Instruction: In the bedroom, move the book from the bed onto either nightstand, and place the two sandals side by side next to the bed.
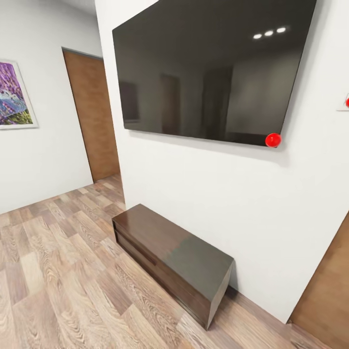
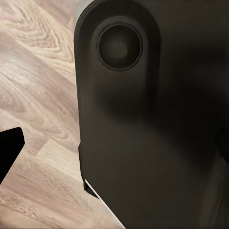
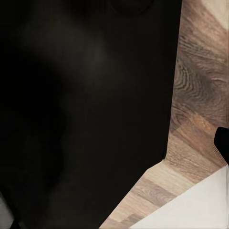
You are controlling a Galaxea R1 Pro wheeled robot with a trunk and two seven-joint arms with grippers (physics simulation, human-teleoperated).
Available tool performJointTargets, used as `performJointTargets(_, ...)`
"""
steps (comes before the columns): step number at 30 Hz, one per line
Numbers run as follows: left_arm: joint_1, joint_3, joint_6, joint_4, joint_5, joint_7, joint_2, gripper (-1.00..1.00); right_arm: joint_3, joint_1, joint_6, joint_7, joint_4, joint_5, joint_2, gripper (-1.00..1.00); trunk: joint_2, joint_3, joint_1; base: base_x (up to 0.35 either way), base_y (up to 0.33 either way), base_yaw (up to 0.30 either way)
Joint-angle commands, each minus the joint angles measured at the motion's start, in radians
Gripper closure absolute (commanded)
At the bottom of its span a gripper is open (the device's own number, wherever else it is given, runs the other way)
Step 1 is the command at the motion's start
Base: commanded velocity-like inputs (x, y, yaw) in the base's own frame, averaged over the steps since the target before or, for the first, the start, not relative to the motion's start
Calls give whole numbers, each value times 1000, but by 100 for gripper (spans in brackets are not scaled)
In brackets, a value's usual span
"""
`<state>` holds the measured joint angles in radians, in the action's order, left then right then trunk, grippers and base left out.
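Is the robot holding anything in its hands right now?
It cannot be told. The wrist views show the robot's dark body and wood floor, with no clear sight of the fingers.

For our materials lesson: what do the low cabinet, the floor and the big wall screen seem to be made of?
Low cabinet: dark brown wood, probably veneer, glossy; its top mirrors the wall. Floor: wood-look planks, possibly laminate, showing grain and seams. Wall screen: smooth dark glass or plastic, reflecting ceiling lights.

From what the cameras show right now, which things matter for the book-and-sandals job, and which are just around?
For the job: nothing yet; no book, bed, nightstand or sandals here.

Just around: long brown bench cabinet, wall TV, doors, purple picture, wood floor.
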<state>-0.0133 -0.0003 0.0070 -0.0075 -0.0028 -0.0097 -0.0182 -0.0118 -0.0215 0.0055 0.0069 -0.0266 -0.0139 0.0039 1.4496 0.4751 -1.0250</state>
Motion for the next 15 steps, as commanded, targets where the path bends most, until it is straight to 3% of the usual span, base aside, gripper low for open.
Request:
performJointTargets(1, 0, 0, 1, 0, 0, -1, 0, -100, -1, 0, 1, 1, 1, -1, 0, -100, 0, 1, 0, 0, 0, 256)
performJointTargets(15, 0, -1, 1, 0, 0, -1, 0, -100, -1, 0, 1, 1, 1, 0, -1, -100, 0, 6, 0, 0, 0, 264)
